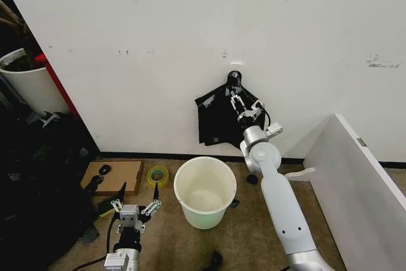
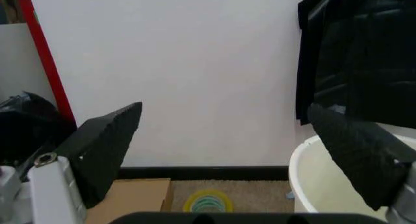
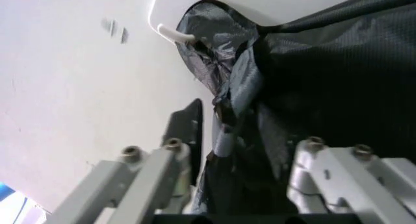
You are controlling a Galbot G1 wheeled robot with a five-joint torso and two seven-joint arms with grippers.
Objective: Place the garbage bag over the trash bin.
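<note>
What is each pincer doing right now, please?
Left pincer: open, holding nothing, raised to the left of the bin.
Right pincer: raised at the wall, fingers either side of the hanging bag; whether it grips cannot be told.

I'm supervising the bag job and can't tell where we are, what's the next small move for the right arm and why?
Probably close the right gripper on the bag, then lift it off the hook. Its fingers look open around the bag's gathered top, which hangs on the wall above the bin. The left gripper waits open, raised to the left of the bin.
</note>
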